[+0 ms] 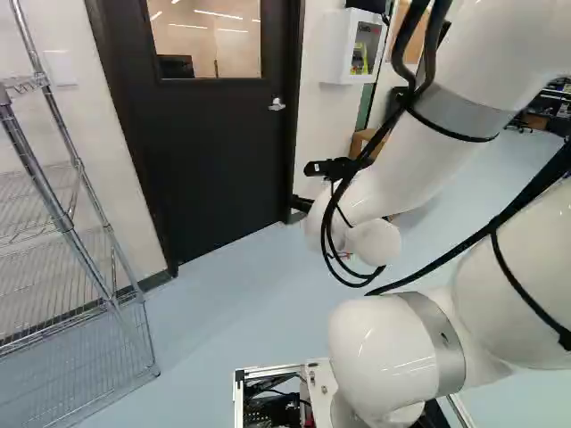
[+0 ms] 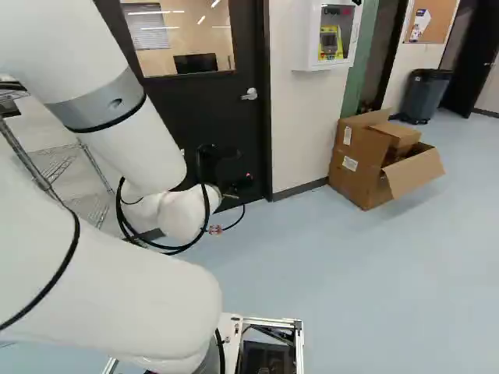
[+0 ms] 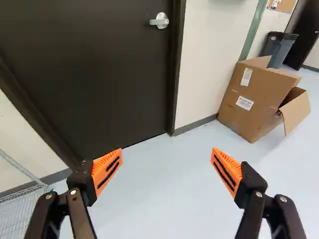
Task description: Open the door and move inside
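prob. office or lab bldg: dk door (image 1: 219,152) w/ window (image 2: 183,39), monitor (image 2: 196,64) seen thru it; wire rack (image 1: 64,221) left of door; wall cabinet (image 2: 328,35), cardboard box (image 2: 359,160), bin (image 2: 425,97), corkboard (image 2: 440,23) right of door; pale floor (image 1: 241,294) before door.

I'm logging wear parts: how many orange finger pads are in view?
2, both on the black two-fingered end effector: one ribbed orange pad toward the silver wire rack, the other pad toward the brown cardboard box.
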Controlling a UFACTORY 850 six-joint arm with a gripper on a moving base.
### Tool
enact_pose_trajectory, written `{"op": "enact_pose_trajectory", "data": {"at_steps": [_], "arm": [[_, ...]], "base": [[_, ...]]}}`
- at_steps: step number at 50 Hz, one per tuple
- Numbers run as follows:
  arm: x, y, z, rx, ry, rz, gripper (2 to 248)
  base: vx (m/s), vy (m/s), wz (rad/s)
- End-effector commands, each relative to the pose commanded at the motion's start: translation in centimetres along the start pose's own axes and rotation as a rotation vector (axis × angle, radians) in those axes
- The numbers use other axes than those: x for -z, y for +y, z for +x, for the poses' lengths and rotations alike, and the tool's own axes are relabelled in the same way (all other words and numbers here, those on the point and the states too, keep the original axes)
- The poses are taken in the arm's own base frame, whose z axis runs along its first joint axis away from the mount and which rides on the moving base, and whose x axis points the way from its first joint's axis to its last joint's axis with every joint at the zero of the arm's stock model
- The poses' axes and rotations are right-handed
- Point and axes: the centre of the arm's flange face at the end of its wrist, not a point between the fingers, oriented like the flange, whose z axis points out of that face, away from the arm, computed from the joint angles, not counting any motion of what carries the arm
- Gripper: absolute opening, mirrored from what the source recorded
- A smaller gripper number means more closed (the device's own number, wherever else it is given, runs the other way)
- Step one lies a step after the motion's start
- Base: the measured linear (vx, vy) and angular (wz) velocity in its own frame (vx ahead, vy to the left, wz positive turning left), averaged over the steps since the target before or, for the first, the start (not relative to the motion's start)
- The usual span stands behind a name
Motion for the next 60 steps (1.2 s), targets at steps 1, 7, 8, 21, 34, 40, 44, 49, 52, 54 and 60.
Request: {"op": "enact_pose_trajectory", "data": {"at_steps": [1, 7, 8, 21, 34, 40, 44, 49, 52, 54, 60], "arm": [[0.0, 0.0, 0.0, 0.0, 0.0, 0.0, 247], [0.0, 0.0, 0.0, 0.0, 0.0, 0.0, 247], [0.0, 0.0, 0.0, 0.0, 0.0, 0.0, 247], [0.0, 0.0, 0.0, 0.0, 0.0, 0.0, 247], [0.0, 0.0, 0.0, 0.0, 0.0, 0.0, 247], [0.0, 0.0, 0.0, 0.0, 0.0, 0.0, 247], [0.0, 0.0, 0.0, 0.0, 0.0, 0.0, 247], [0.0, 0.0, 0.0, 0.0, 0.0, 0.0, 247], [0.0, 0.0, 0.0, 0.0, 0.0, 0.0, 247], [0.0, 0.0, 0.0, 0.0, 0.0, 0.0, 247], [0.0, 0.0, 0.0, 0.0, 0.0, 0.0, 247]], "base": [[0.227, 0.006, -0.014], [0.224, -0.002, -0.024], [0.204, -0.002, -0.03], [0.23, 0.002, -0.022], [0.223, -0.003, -0.019], [0.222, -0.007, -0.029], [0.234, -0.006, -0.022], [0.205, -0.001, -0.021], [0.192, -0.006, -0.019], [0.216, -0.001, -0.03], [0.199, -0.006, -0.018]]}}
